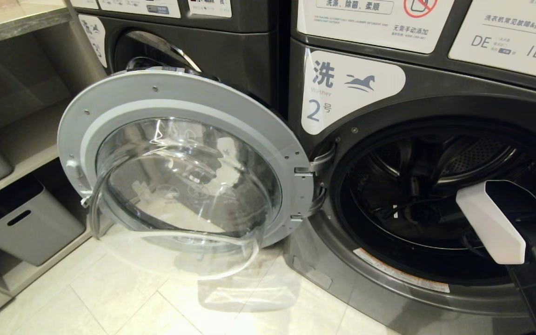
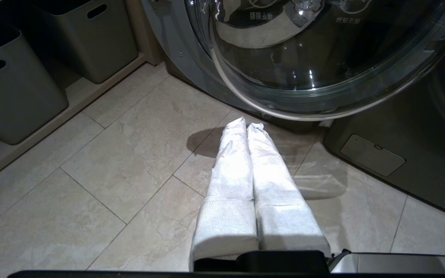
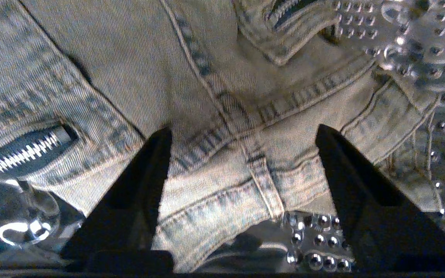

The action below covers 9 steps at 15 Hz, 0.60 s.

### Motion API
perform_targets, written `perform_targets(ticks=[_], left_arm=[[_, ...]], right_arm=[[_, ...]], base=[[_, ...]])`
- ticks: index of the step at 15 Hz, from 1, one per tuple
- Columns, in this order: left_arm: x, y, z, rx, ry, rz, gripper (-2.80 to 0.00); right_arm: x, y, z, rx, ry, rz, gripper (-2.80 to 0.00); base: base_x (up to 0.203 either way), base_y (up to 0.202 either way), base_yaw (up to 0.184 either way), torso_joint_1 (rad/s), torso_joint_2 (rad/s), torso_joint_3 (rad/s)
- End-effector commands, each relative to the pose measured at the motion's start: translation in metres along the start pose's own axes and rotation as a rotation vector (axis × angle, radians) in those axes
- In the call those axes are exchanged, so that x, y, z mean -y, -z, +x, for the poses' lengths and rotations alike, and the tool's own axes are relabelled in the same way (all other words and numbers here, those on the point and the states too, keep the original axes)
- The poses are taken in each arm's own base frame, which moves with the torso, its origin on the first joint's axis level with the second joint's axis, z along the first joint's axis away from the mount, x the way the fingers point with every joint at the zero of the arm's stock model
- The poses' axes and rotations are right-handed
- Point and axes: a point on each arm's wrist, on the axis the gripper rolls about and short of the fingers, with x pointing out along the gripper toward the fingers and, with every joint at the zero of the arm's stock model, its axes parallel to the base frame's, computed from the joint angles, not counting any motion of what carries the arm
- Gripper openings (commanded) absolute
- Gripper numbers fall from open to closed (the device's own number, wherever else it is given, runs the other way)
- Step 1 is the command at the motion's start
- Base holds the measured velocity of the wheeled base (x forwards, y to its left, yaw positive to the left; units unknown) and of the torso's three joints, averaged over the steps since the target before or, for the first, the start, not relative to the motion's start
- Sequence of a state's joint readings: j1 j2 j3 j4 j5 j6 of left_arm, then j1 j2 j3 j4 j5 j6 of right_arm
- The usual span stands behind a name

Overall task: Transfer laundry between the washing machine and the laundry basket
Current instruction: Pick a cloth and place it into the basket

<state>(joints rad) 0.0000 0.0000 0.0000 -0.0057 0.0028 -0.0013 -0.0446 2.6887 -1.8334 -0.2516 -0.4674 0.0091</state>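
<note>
Inside the drum [image 1: 440, 186] of the washing machine [image 1: 417, 107], the right gripper [image 3: 242, 154] is seen with its dark fingers [image 3: 137, 185] spread wide, one on each side of a fold of the jeans [image 3: 214, 116]. Nothing is clamped at this moment; the denim lies between the fingers but is not pinched. The jeans rest against the perforated drum wall [image 3: 431, 42], deep inside the drum, and grey laundry baskets can be made out on the shelves to the left.

Whether the jeans are being set down or are about to be picked up cannot be told. If a pick is meant, the fingers should be pressed further into the cloth so that the thick seam and belt loop [image 3: 263, 177] are caught between them, since a doubled seam would probably hold better than a single flat layer. The metal zip [image 3: 29, 148] is best avoided, as it may slip. If a release is meant, the arm [image 1: 491, 223] should be drawn straight back through the drum opening so that no fold is dragged along.

The denim is pale, washed and stiff-looking, with raised stitched seams. The drum is shiny metal dotted with small holes. The door [image 1: 184, 158], swung open beside the drum, is a grey ring around a bulging clear bowl.

The left gripper [image 2: 247, 127] hangs over the tiled floor [image 2: 91, 162] below the door, its white-wrapped fingers pressed together and empty.
</note>
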Motion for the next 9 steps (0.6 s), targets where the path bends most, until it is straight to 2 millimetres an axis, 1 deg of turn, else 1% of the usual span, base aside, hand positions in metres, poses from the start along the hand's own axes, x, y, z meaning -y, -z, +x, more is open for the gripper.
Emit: perform_targets(ticks=[1,4,6,9], left_arm=[[0.000,0.000,0.000,0.000,-0.002,0.000,-2.80],[0.000,0.000,0.000,0.000,-0.001,0.000,-2.80],[0.000,0.000,0.000,0.000,0.000,0.000,-2.80],[0.000,0.000,0.000,0.000,0.000,0.000,-2.80]], right_arm=[[0.001,0.006,0.005,-0.016,0.007,-0.001,0.00],[0.006,0.014,0.012,-0.034,0.026,0.002,0.00],[0.005,0.025,0.020,-0.048,0.033,0.000,0.00],[0.009,0.034,0.029,-0.064,0.034,0.002,0.00]], base=[[0.000,0.000,0.000,0.000,0.00,0.000],[0.000,0.000,0.000,0.000,0.00,0.000],[0.000,0.000,0.000,0.000,0.00,0.000],[0.000,0.000,0.000,0.000,0.00,0.000]])
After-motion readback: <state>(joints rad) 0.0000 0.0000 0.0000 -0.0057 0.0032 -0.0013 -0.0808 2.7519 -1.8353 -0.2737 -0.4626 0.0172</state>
